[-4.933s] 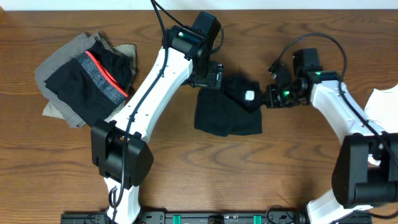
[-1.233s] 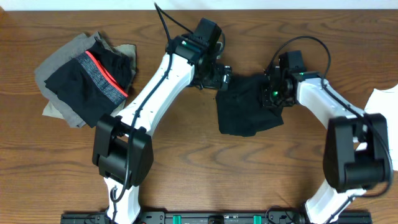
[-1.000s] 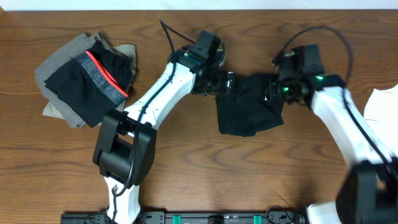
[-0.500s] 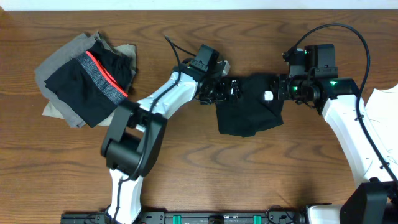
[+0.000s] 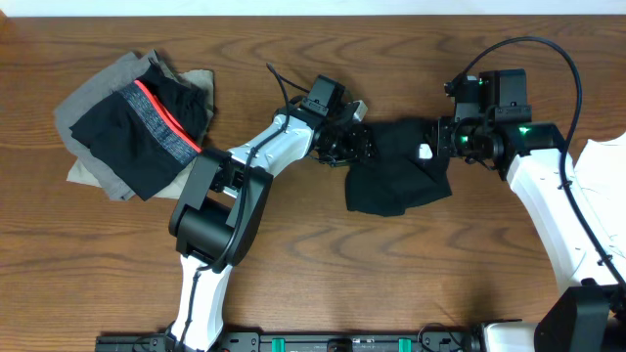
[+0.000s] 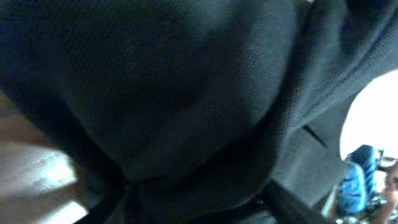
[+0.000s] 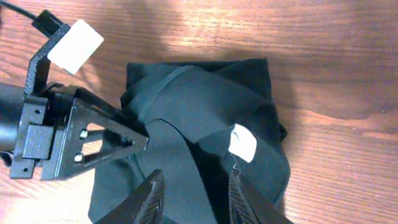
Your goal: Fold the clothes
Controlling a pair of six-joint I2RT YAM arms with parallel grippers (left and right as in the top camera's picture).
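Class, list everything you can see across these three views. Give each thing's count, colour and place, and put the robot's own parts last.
black T-shirt: one, black, crumpled at the table's middle, between the two claws
neck label: one, white, on the T-shirt near the right claw
pile of clothes: one heap, grey, tan and black with a red band, at the left end of the table
white piece: one, white, at the right edge, partly out of view
table: one, brown wood
left arm: one, white and black
right arm: one, white and black
left claw: one, black, at the T-shirt's left edge
right claw: one, black, over the T-shirt's right side
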